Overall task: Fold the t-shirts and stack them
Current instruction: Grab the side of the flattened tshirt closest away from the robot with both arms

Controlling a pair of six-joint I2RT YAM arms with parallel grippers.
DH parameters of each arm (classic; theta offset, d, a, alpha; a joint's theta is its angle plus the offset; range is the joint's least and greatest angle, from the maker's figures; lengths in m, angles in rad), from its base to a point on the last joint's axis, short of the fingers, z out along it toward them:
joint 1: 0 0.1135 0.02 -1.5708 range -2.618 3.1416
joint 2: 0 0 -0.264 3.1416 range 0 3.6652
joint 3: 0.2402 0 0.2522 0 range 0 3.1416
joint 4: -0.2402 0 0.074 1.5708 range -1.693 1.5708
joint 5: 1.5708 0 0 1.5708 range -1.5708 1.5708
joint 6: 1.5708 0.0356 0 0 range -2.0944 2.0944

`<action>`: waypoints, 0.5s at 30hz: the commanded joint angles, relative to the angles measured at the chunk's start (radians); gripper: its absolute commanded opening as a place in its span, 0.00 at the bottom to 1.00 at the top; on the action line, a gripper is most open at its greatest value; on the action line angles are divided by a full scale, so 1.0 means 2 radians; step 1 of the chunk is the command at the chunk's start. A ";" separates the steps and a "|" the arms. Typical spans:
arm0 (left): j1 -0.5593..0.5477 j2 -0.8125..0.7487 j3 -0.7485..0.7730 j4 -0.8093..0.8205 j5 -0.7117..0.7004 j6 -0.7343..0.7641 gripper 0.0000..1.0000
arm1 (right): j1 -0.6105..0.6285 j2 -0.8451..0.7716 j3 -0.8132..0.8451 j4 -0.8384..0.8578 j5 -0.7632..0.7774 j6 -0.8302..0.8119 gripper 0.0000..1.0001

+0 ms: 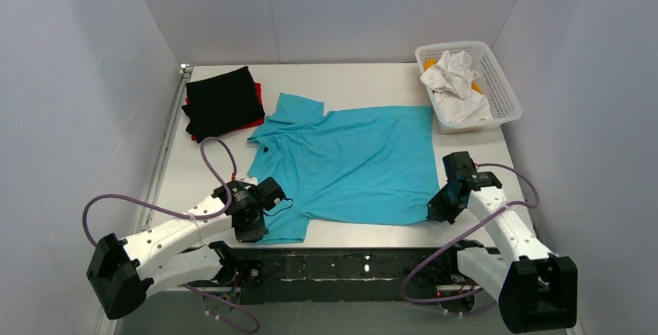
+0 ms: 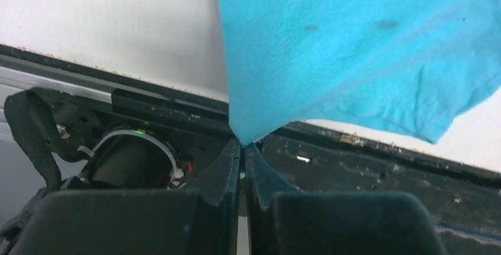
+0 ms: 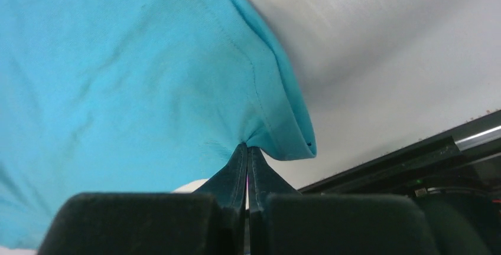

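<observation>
Left gripper (image 2: pixel 242 144) pinches the near sleeve tip of the turquoise t-shirt (image 1: pixel 357 160); right gripper (image 3: pixel 247 147) is clamped on its near hem corner. Both sit at the near desk (image 1: pixel 349 79) edge. Shirt lies flat, ahead of both grippers, long axis running from one gripper across to the other, collar end on the left gripper's side. My read: the fold needs both arms carrying the near edge forward together. Black t-shirt (image 1: pixel 223 102) on red t-shirt (image 1: pixel 256 122) sits further out beyond the left gripper, so left arm is nearer the stack
</observation>
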 commanded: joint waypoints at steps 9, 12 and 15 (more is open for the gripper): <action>-0.003 -0.040 -0.011 -0.147 0.102 -0.058 0.00 | 0.001 -0.049 0.079 -0.175 -0.066 -0.074 0.01; -0.004 -0.057 -0.026 -0.146 0.110 -0.073 0.00 | 0.004 -0.068 0.082 -0.192 -0.048 -0.075 0.01; -0.006 -0.063 -0.033 -0.139 0.124 -0.073 0.00 | 0.004 -0.078 0.078 -0.211 -0.021 -0.073 0.01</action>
